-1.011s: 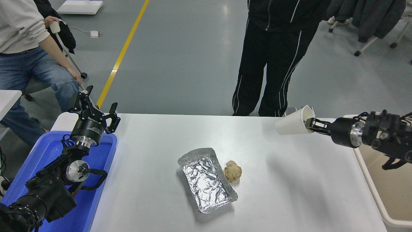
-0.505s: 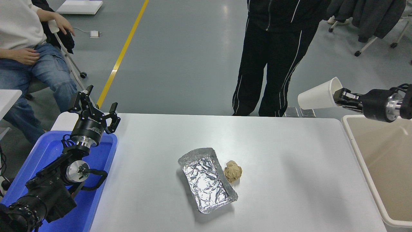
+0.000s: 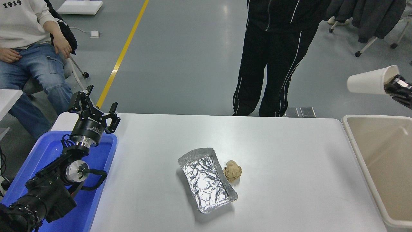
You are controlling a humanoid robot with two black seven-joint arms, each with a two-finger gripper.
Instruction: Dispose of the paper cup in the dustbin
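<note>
Head view, right hand gripping paper cup sideways, above dustbin.

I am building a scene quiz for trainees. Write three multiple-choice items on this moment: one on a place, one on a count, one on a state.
1. Where is the paper cup?
A. Lying on the table
B. Held in the air at the right edge of the picture, above the far end of the dustbin
C. Inside the blue tub

2. How many loose things lie on the table?
A. Two
B. Four
C. None

3. How is the left gripper?
A. Shut on the foil tray
B. Shut on the cup
C. Open and holding nothing

Answers:
1. B: the right gripper grips the cup at its rim, tipped sideways, over the dustbin.
2. A: only the foil tray and the crumpled brown paper ball lie there.
3. C: its fingers are spread, parked over the blue tub.
</note>
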